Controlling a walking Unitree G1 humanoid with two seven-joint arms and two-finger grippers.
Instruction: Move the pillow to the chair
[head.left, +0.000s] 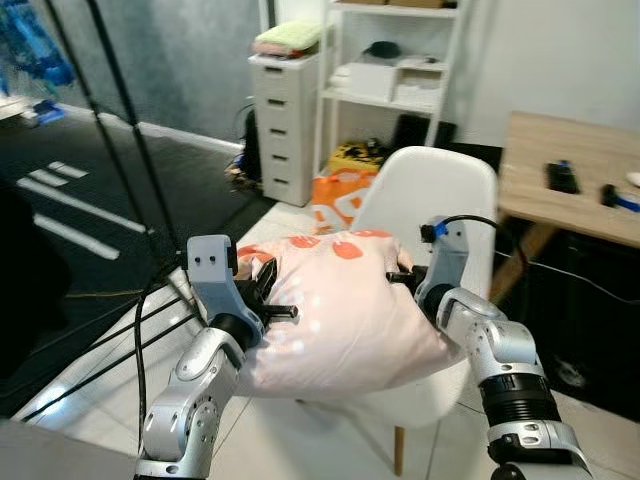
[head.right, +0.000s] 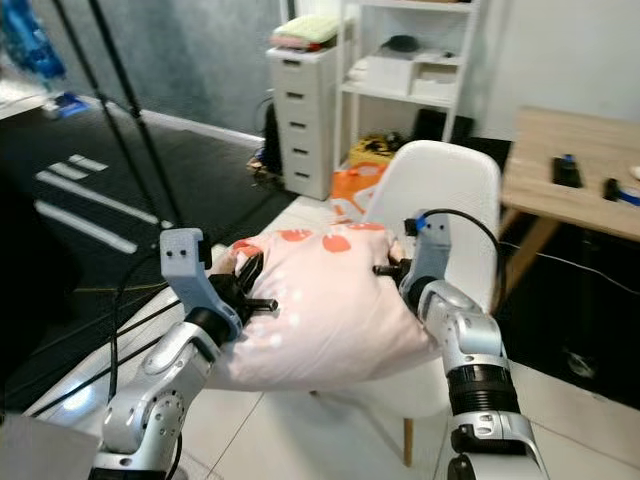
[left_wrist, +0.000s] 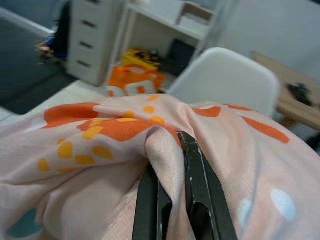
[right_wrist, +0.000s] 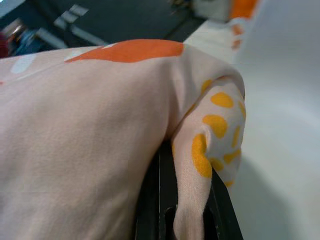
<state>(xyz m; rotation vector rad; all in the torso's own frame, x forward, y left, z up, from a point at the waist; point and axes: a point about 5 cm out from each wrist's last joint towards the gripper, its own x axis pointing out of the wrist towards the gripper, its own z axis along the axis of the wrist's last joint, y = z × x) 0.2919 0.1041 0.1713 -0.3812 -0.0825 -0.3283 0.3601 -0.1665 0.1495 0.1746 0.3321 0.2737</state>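
A pale pink pillow (head.left: 345, 310) with orange and blue spots is held up over the seat of the white shell chair (head.left: 440, 190). My left gripper (head.left: 268, 285) pinches the pillow's left edge; the left wrist view has a fold of fabric (left_wrist: 165, 145) clamped between the black fingers (left_wrist: 200, 180). My right gripper (head.left: 408, 280) holds the right corner near the backrest, and the right wrist view has the spotted corner (right_wrist: 210, 145) squeezed between its fingers.
A white drawer unit (head.left: 285, 120) and white shelves (head.left: 395, 70) stand behind the chair, with an orange bag (head.left: 335, 195) on the floor. A wooden table (head.left: 570, 170) is at the right. Black tripod legs (head.left: 115, 130) and cables (head.left: 120, 330) cross the floor at the left.
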